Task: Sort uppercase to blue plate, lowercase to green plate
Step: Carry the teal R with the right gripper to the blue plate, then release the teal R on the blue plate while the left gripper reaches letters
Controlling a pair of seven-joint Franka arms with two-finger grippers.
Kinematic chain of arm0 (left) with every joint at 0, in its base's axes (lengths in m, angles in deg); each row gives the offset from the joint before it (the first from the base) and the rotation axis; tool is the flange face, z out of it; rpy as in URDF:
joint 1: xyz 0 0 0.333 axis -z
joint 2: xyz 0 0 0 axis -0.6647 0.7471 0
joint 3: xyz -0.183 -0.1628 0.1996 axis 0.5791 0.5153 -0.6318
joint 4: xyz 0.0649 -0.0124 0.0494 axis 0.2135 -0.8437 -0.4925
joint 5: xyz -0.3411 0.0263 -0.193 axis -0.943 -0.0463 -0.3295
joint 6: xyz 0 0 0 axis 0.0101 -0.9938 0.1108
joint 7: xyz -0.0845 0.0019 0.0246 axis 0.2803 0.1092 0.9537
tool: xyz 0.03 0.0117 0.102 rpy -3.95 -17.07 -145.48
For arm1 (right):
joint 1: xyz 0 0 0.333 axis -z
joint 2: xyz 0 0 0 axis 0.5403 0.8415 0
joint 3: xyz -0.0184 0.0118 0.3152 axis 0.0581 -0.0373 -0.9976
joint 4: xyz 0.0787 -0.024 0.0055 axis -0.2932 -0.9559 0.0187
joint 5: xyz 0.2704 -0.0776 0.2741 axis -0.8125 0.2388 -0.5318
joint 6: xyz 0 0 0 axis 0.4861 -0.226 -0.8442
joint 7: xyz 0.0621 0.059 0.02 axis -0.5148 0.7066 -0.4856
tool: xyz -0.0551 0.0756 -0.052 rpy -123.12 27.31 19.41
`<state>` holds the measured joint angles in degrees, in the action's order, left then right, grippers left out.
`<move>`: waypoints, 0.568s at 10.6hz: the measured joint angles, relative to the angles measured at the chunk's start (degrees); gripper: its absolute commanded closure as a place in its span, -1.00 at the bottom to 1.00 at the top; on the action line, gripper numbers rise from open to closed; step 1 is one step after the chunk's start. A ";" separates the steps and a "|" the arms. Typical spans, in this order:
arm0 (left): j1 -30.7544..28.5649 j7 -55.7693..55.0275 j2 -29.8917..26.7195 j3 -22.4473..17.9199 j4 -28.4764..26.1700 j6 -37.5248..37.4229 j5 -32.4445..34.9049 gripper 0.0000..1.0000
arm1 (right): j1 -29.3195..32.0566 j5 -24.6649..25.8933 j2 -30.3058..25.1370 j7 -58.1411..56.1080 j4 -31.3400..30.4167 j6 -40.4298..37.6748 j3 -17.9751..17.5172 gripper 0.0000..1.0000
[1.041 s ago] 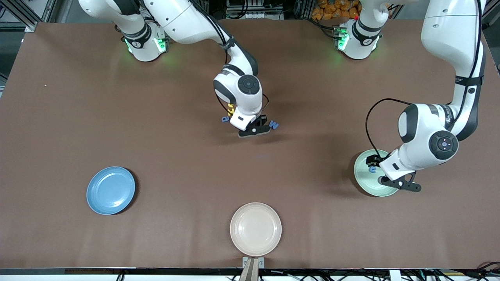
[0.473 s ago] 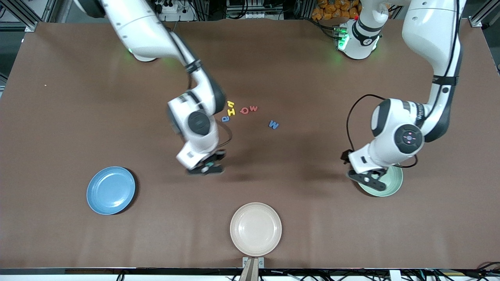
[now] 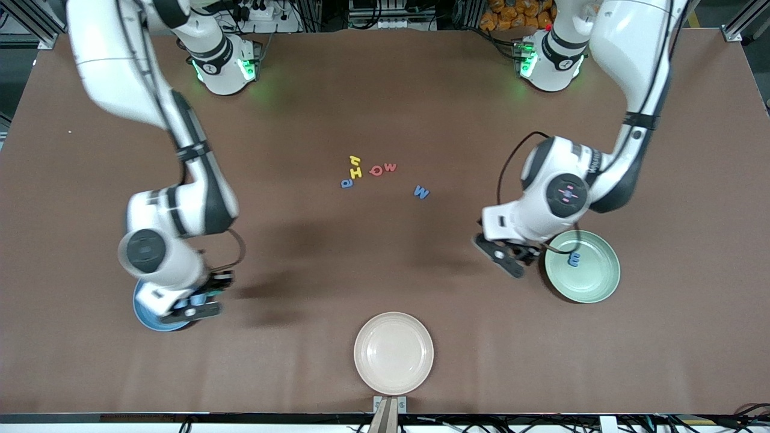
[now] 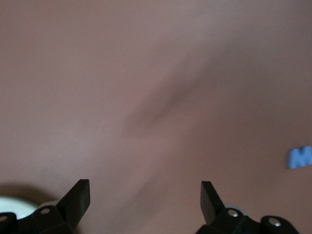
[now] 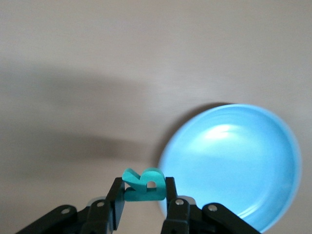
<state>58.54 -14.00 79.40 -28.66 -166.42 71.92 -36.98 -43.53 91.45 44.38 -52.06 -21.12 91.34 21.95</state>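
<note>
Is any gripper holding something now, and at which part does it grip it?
The right gripper, over the blue plate, pinches the teal-green R by its two side edges. The left gripper is open and holds nothing.

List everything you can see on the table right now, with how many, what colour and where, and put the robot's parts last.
blue plate: one, sky blue, toward the right arm's end, under the right claw.
green plate: one, pale mint, toward the left arm's end.
light blue letter: one, in the green plate.
cream plate: one, nearest the front camera.
loose letters: six, yellow, red, pinkish-red and blue, mid-table.
teal letter: one, in the right claw.
right claw: shut on the teal letter, over the blue plate's edge.
left claw: open, empty, beside the green plate.
</note>
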 measured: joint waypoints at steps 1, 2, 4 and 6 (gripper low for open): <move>2.48 0.00 0.09 0.30 0.83 0.05 0.00 -1.00 | 2.37 0.00 0.60 -3.48 -0.01 1.83 -0.06 1.00; 5.07 -0.08 0.47 0.36 2.16 0.08 -0.49 -1.00 | 3.56 0.00 1.24 -4.89 -0.03 4.24 -0.10 1.00; 10.53 -2.89 2.69 0.38 6.96 0.39 -5.62 -1.00 | 4.17 0.00 2.31 -5.18 -0.09 6.31 -0.08 -0.99; 17.10 -8.38 7.53 0.25 13.61 2.52 -7.44 -0.98 | 5.81 0.00 2.91 -5.19 -0.11 6.92 -0.02 -1.00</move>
<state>75.64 -22.38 86.94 -28.41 -152.81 74.44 -44.42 -37.71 91.45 47.29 -57.25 -21.23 98.26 21.93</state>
